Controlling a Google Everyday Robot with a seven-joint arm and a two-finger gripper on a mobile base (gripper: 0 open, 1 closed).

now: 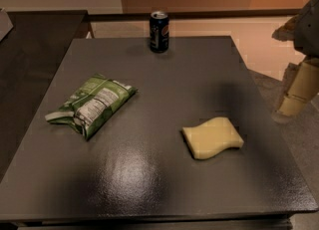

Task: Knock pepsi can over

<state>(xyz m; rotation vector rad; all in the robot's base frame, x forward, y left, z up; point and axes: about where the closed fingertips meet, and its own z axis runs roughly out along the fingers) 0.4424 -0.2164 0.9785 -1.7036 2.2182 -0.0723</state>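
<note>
At the table's far edge the pepsi can stands upright, not yet knocked; gripper off right, well apart, grip unclear.

A dark grey table fills most of the view, its near part glossy with a pale sheen. A green crinkled snack bag lies flat on its left half, the printed label facing up. A yellow sponge with wavy edges lies right of centre, nearer than the bag and well apart from it. A second dark surface adjoins the table at far left. The gripper hangs beyond the table's right edge, over the floor.
</note>
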